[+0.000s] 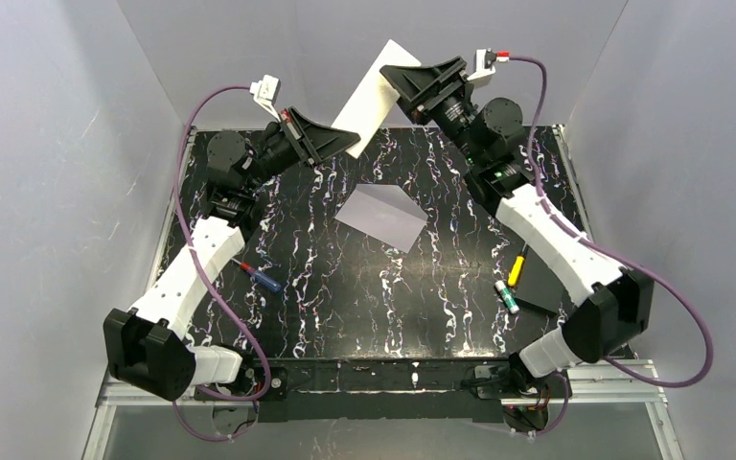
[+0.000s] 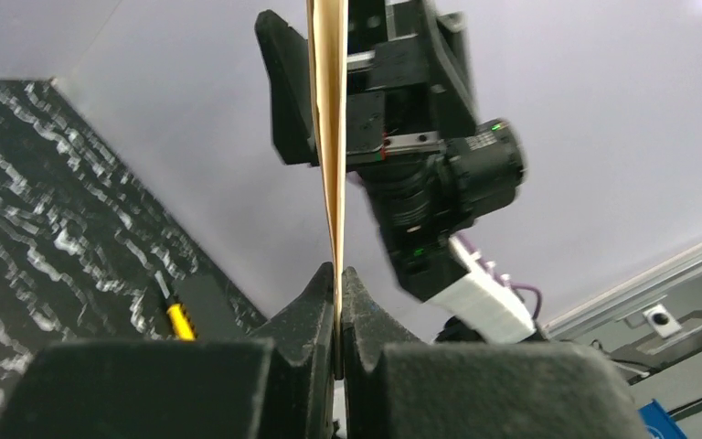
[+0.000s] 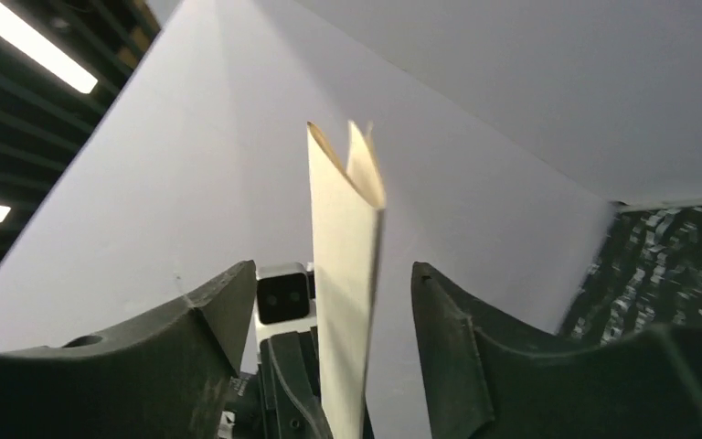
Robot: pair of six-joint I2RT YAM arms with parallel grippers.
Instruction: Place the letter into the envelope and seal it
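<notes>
The letter (image 1: 369, 96) is a cream folded sheet held up in the air over the back of the table. My left gripper (image 1: 350, 142) is shut on its lower end; in the left wrist view the sheet (image 2: 329, 137) runs edge-on up from the closed gripper (image 2: 338, 283). My right gripper (image 1: 398, 81) is open, its jaws on either side of the sheet's upper end without touching; the right wrist view shows the letter (image 3: 343, 274) between the spread gripper (image 3: 331, 274). The pale lavender-grey envelope (image 1: 380, 216) lies flat on the black marbled table (image 1: 345, 287), below both grippers.
A blue and red screwdriver (image 1: 257, 275) lies near the left arm. A yellow screwdriver (image 1: 517, 269), a green and white marker (image 1: 507, 297) and a flat black rectangle (image 1: 541, 283) lie by the right arm. Grey walls enclose three sides.
</notes>
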